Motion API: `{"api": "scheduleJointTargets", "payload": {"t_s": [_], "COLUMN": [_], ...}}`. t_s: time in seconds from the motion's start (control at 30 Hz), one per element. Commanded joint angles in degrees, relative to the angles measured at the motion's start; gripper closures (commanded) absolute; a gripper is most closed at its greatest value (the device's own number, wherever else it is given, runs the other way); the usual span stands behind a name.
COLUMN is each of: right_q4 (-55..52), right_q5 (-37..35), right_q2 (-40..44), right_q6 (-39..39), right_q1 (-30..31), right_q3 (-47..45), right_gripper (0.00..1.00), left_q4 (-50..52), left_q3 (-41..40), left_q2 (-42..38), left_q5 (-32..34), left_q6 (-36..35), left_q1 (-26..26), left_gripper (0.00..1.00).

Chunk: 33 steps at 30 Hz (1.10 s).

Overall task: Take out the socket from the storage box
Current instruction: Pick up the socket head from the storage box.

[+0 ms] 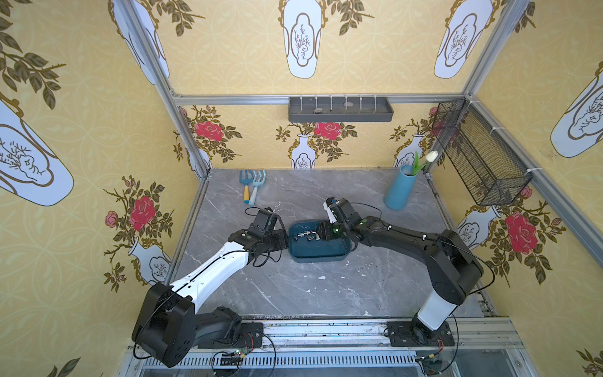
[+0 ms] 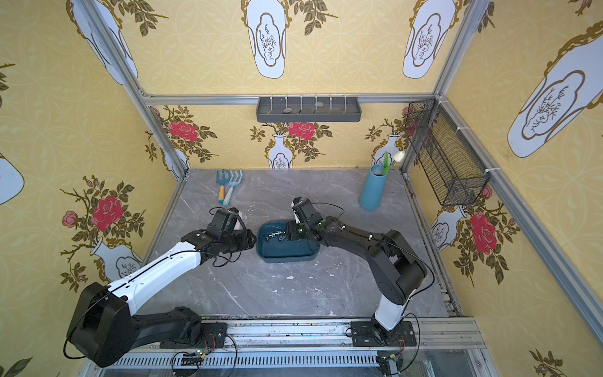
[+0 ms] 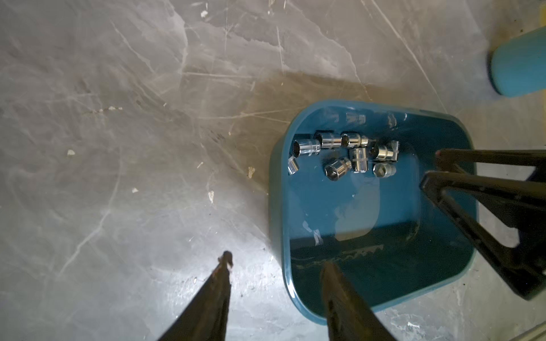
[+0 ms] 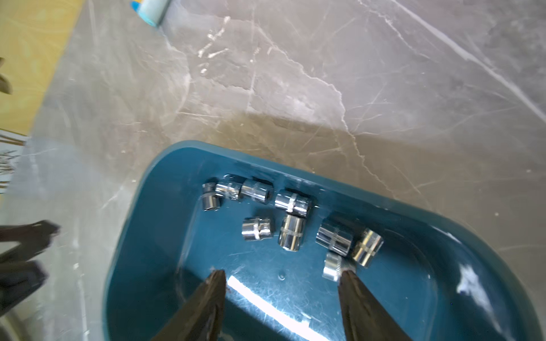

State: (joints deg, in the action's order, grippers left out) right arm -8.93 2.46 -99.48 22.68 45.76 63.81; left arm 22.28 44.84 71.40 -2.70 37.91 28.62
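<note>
— Right gripper (image 4: pixel 282 273), from its wrist cam: fingers apart, nothing btw. them, only the bare floor of the storage box (image 4: pixel 165 165). One fingertip (image 4: pixel 348 279) is just at the nearest socket (image 4: pixel 332 264). Touching or almost, I cannot tell which.

— And the other sockets (image 4: pixel 266 212)?

— Approx. ten, all chrome, lying loose on the box floor, some touching each other. They are gathered at the end nearer the left arm. No socket is out on the table yet.

— How will they handle, you think?

— Solid steel, so stiff and heavy for the size, not fragile. But polished and round: slippery, and one can roll away if pushed from one side only. I would pinch across the body on the knurled band in the middle, w/ both fingers meeting it together.

— Left gripper (image 3: pixel 277 261)?

— Also open, holding nothing. One finger is over the marble table (image 3: pixel 118 147), one over the box inside, so the short wall is btw. them. Contact w/ the wall: not visible.

— Around?

— Blue vase (image 1: pixel 399 187) w/ a white tulip (image 1: pixel 431 156), well apart at the far right corner.
</note>
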Motion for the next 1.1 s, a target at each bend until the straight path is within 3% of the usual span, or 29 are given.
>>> {"api": "scheduleJointTargets", "payload": {"t_s": [0.0, 0.2, 0.43, 1.07], "right_q4": [-4.1, -6.5, -7.8, -3.5], "right_q5": [-6.4, -10.0, -13.1, -8.9], "right_q2": [-1.2, -4.1, -6.3, -10.1], "right_q6": [2.2, 10.4, 13.9, 13.0], "right_q1": [1.0, 3.1, 4.1, 1.4], "right_q3": [1.6, 3.2, 3.9, 3.6], "right_gripper": [0.35, 0.35, 0.37, 0.48], "left_q4": [-6.4, -8.8, -9.0, -10.8], "left_q3": [-1.6, -2.9, -2.8, -2.7], "left_q2": [-0.8, -1.5, -1.1, 0.9], "left_q5": [1.6, 3.2, 2.7, 0.3], "left_q6": [-1.0, -1.6, -2.2, -1.5], "left_q1": [0.0, -0.1, -0.1, -0.1], "left_gripper": [0.43, 0.40, 0.40, 0.39]}}
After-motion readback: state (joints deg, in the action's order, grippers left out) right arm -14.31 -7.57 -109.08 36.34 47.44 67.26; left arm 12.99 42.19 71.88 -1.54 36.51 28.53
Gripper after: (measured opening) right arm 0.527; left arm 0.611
